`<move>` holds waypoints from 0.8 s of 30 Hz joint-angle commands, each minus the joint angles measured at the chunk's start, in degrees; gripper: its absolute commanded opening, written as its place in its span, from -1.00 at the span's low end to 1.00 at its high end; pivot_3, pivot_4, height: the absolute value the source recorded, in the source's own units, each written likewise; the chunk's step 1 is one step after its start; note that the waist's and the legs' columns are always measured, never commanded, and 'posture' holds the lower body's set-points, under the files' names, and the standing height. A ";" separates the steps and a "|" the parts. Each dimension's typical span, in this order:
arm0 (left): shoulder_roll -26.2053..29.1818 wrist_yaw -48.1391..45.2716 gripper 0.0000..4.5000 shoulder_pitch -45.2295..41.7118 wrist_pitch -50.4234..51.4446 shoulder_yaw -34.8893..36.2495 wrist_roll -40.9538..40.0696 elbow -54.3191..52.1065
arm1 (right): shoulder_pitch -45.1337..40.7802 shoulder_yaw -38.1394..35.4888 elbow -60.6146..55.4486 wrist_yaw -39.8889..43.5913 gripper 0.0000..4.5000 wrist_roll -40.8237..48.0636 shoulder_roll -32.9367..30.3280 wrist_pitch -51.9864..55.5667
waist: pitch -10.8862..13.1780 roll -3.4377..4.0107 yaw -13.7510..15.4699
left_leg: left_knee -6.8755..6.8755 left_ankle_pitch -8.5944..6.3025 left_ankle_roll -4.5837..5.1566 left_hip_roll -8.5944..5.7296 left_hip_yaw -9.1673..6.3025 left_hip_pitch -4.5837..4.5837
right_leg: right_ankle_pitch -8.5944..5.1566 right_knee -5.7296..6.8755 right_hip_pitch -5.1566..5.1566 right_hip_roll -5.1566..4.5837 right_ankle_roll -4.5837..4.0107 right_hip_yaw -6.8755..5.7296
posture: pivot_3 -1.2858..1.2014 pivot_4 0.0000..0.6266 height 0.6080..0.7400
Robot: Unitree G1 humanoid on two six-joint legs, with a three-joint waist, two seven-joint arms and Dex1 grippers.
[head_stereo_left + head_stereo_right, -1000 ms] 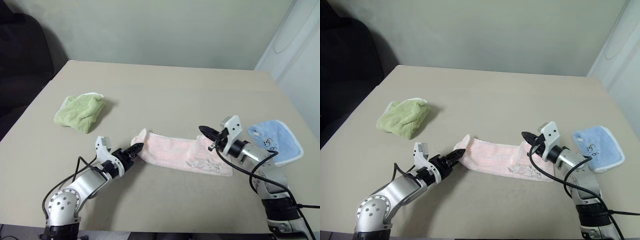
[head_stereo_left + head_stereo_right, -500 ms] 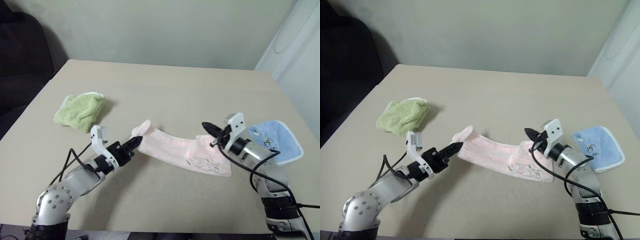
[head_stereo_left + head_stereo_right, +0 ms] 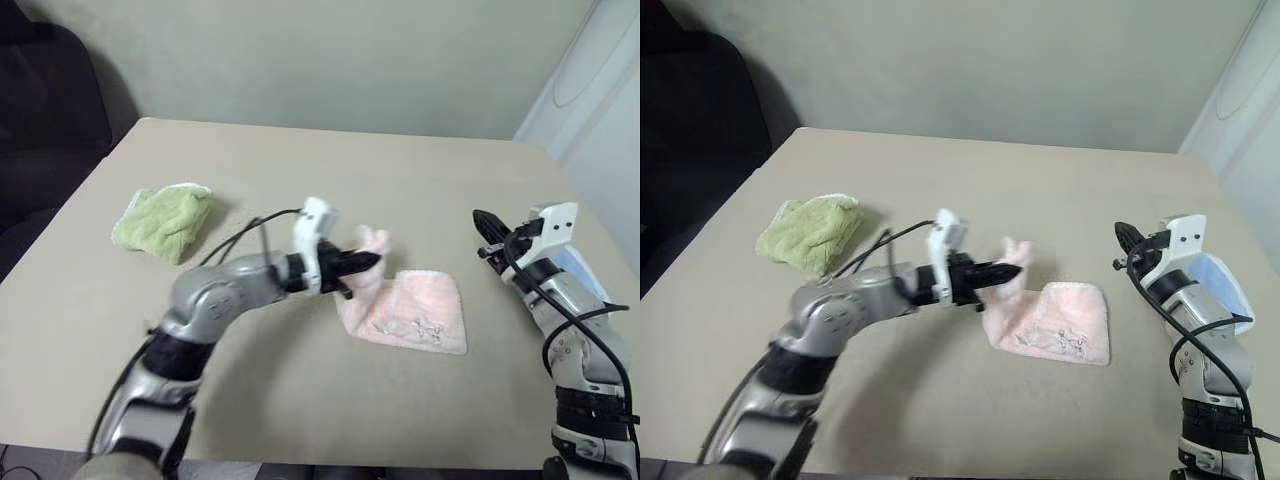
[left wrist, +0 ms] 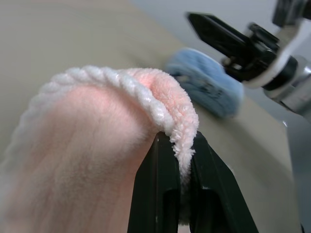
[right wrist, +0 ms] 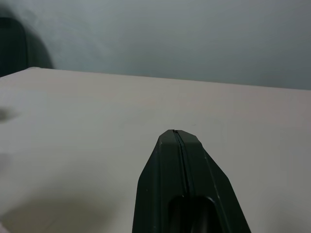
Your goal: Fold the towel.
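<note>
towel (image 3: pixel 405 312): pale pink, one end pinched in the closed left gripper (image 3: pixel 372 262) and lifted, remainder trailing below toward the empty, closed right gripper (image 3: pixel 482 222).

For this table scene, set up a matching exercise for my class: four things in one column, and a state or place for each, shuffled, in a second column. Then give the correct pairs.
Column 1
1. towel
2. green cloth
3. left tool
4. right tool

Column 2
A. shut and empty, raised above the table
B. crumpled on the table's left side
C. one end lifted, the other end lying flat
D. clamped on a pink trimmed edge

Pairs: 1-C, 2-B, 3-D, 4-A
</note>
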 commanded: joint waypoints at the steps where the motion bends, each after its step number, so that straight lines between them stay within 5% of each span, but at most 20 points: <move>1: -5.33 -4.35 -1.00 -6.76 1.45 -4.43 4.55 2.25 | 1.74 -2.15 -4.15 -2.14 -1.00 0.54 -0.34 -0.10 | 0.01 0.00 0.02 | 0.00 0.03 -0.03 0.01 0.00 0.00 | 0.04 -0.07 0.06 0.00 0.07 -0.02 | 0.03 -0.52 1.00; 6: -13.13 -7.98 -1.00 -12.88 2.14 -12.55 13.29 8.37 | 4.36 -3.81 -6.55 -4.43 -1.00 0.76 -0.13 -0.24 | 0.03 0.04 0.04 | -0.03 0.04 0.22 0.03 0.06 0.07 | 0.36 -0.71 0.42 -0.04 0.66 0.01 | 0.03 -0.52 1.00; 13: -17.16 -13.93 -1.00 -14.18 -3.36 -23.93 28.68 16.25 | 5.71 -5.19 -8.42 -6.46 -1.00 1.03 0.26 -0.40 | 0.17 0.12 -0.11 | 0.06 0.09 0.54 0.03 0.25 0.08 | 0.07 -0.79 0.50 -0.15 1.44 0.04 | 0.03 -0.52 1.00; 22: -21.35 -18.11 -1.00 -11.07 -2.76 -20.88 32.86 20.12 | 4.51 -3.80 -6.63 -6.31 -1.00 -0.04 0.55 -1.20 | 0.17 0.14 -0.02 | 0.06 0.13 0.76 -0.02 0.27 -0.01 | 0.12 -0.84 0.49 -0.29 1.77 0.04 | 0.03 -0.52 1.00; 24: -23.00 -18.74 -0.74 -10.33 -0.72 -15.95 29.93 19.95 | 3.99 -3.16 -5.73 -5.89 -1.00 -0.43 0.50 -1.51 | 0.17 0.14 -0.01 | 0.06 0.13 0.79 -0.02 0.28 -0.04 | 0.13 -0.85 0.49 -0.32 1.83 0.04 | 0.03 -0.52 1.00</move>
